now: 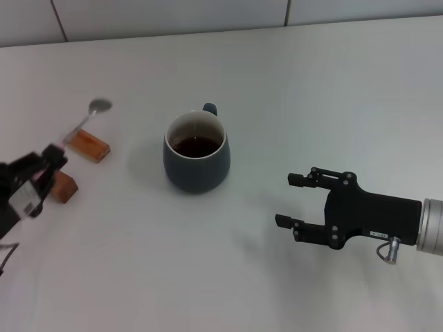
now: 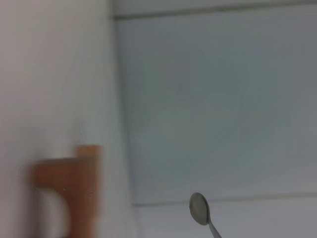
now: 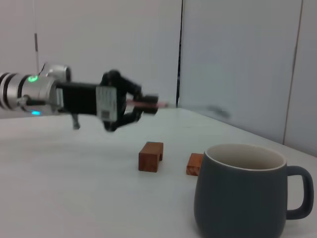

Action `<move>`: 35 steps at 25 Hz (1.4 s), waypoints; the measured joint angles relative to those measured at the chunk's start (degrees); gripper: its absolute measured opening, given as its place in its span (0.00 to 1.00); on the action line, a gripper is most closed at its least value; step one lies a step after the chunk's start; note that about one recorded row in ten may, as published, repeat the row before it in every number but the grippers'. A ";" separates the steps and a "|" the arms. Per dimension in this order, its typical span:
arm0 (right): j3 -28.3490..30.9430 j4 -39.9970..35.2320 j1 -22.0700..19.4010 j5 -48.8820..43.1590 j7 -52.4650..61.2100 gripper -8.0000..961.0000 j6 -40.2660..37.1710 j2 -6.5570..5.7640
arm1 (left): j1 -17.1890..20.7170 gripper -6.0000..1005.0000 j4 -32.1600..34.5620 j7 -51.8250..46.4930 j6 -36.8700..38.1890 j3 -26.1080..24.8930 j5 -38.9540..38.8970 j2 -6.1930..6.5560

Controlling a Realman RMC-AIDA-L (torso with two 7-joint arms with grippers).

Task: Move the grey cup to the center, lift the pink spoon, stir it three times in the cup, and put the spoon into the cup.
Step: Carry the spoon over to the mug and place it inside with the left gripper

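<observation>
White counter: left hand, near the left edge, clamps the pink spoon aloft; a loose grip could drop it short of the central grey cup. Right hand idles, fingers apart.

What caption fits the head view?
Left gripper lifts the pink spoon beside the grey cup; right gripper waits open.

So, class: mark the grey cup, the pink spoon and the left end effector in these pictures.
grey cup point(image 1: 197, 168): head view, on its outer wall.
pink spoon point(image 1: 99, 106): head view, on its metal bowl.
left end effector point(image 1: 52, 155): head view, between fingertips shut on the spoon's handle.
</observation>
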 joint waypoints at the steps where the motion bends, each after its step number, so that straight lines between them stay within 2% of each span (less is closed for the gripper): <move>1: 0.00 0.04 0.01 0.00 0.00 0.77 0.02 0.00 | -2.11 0.14 -0.05 3.41 5.81 -0.30 -0.17 -0.06; 5: 0.01 0.09 0.10 0.00 0.00 0.77 0.10 0.00 | -2.11 0.14 -0.05 3.41 5.81 -0.30 -0.17 -0.06; 6: 0.00 0.10 0.12 0.00 0.01 0.77 0.13 0.00 | -3.97 0.14 0.21 5.89 9.62 -0.56 -0.16 0.04; 7: 0.01 0.09 0.14 0.00 0.01 0.77 0.15 0.00 | -3.97 0.14 0.21 5.89 9.62 -0.56 -0.16 0.04; 8: 0.01 0.09 0.16 0.00 0.01 0.77 0.26 0.01 | -7.76 0.14 3.62 9.81 15.11 -0.48 -0.15 0.23; 9: 0.01 0.09 0.16 0.00 0.01 0.77 0.26 0.01 | -9.27 0.14 5.83 10.97 17.08 -0.26 -0.12 0.20; 12: -0.02 0.14 0.21 0.00 0.01 0.77 0.70 0.04 | -10.69 0.14 7.88 12.08 19.00 0.00 0.01 0.18; 13: -0.21 0.19 0.26 0.00 0.01 0.77 0.94 0.05 | -13.52 0.14 12.73 14.06 22.26 1.59 0.18 0.17; 14: -0.21 0.19 0.26 0.00 0.01 0.77 0.94 0.05 | -14.64 0.14 14.98 14.77 23.37 2.86 0.12 0.17; 17: -0.30 0.40 0.26 0.00 0.01 0.77 1.03 0.12 | -14.64 0.14 14.98 14.77 23.37 2.86 0.12 0.17; 18: -0.32 0.51 0.26 0.00 0.01 0.77 1.11 0.17 | -16.09 0.14 17.98 15.76 24.77 4.62 -0.03 0.17; 19: -0.32 0.59 0.24 0.00 0.01 0.77 1.16 0.18 | -19.50 0.14 27.36 17.12 26.77 11.00 -1.78 0.00; 20: -0.33 0.65 0.23 0.00 0.01 0.77 1.23 0.18 | -19.50 0.14 27.36 17.12 26.77 11.00 -1.78 0.00; 21: -0.34 0.78 0.19 0.00 0.01 0.77 1.35 0.18 | -20.13 0.14 32.14 16.93 26.75 15.70 -4.52 -0.06; 24: -0.35 0.93 0.13 0.00 0.01 0.77 1.49 0.18 | -20.13 0.14 32.14 16.93 26.75 15.70 -4.52 -0.06; 25: -0.35 0.99 0.09 0.00 0.01 0.77 1.57 0.18 | -20.22 0.14 43.51 15.95 26.02 25.88 -8.96 -0.07; 30: -0.35 1.12 -0.05 0.00 0.00 0.77 1.82 0.18 | -20.37 0.14 63.66 12.91 24.70 35.86 -8.80 0.34; 31: -0.35 1.36 -0.06 0.00 0.00 0.77 2.12 0.18 | -20.47 0.14 66.72 12.49 24.66 37.26 -8.15 0.38; 32: -0.35 1.36 -0.06 0.00 0.00 0.77 2.12 0.18 | -20.47 0.14 66.72 12.49 24.66 37.26 -8.15 0.38; 33: -0.34 1.60 -0.03 0.01 0.00 0.77 2.35 0.18 | -20.63 0.14 73.14 11.78 24.64 40.08 -5.72 0.41; 35: -0.35 1.67 -0.02 0.02 0.00 0.77 2.40 0.18 | -20.68 0.14 75.75 11.57 24.63 41.33 -4.23 0.37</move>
